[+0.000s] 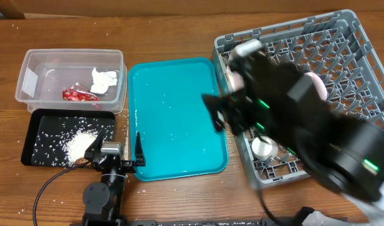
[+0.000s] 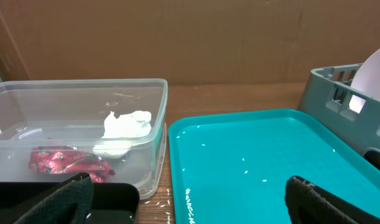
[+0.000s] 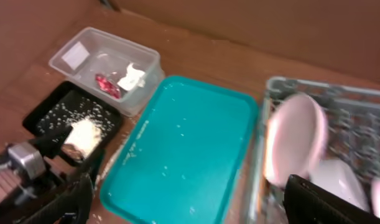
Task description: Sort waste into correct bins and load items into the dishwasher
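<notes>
The clear tub holds the red foil wrapper and the white tissue; both also show in the left wrist view, wrapper and tissue. The black tray holds a pile of rice and scraps. The grey rack holds an upright plate, a bowl and a small cup. My left gripper is open and empty between black tray and teal tray. My right gripper, blurred, is open and empty at the rack's left edge. The chopsticks are not in view.
The teal serving tray lies in the middle with a few stray rice grains on it. Loose grains dot the wooden table around the bins. The right arm's bulk covers much of the rack. A cardboard wall stands behind the table.
</notes>
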Robot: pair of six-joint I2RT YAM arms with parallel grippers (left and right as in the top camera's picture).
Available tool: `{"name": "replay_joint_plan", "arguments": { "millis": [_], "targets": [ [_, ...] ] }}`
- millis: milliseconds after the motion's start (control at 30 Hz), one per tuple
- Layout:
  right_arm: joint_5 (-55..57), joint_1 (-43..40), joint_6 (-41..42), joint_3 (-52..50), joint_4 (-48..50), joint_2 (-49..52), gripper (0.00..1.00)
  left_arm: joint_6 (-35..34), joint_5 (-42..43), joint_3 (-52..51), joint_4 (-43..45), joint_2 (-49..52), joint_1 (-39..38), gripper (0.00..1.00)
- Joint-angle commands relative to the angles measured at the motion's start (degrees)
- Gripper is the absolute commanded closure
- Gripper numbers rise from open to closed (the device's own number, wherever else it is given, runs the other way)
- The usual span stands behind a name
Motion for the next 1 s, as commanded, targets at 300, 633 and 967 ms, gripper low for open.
{"name": "replay_joint_plan", "arguments": {
  "millis": [300,633,967],
  "targets": [
    [8.6,-14.0,0.2,-6.0,-5.3,-24.4,0.00,0.4,-0.1,-0.2,0.1,-0.5,0.4,0.00],
    [-9.0,-39.4,0.0,-49.5,23.5,-47.1,0.00,0.4,-0.1,-0.2,0.1,-0.5,0.3,0.00],
    [-12.9,-42.5,0.2,-87.1,45.8,-69.0,0.00,0.4,-0.1,-0.2,0.1,-0.5,0.3,0.00]
  ]
}}
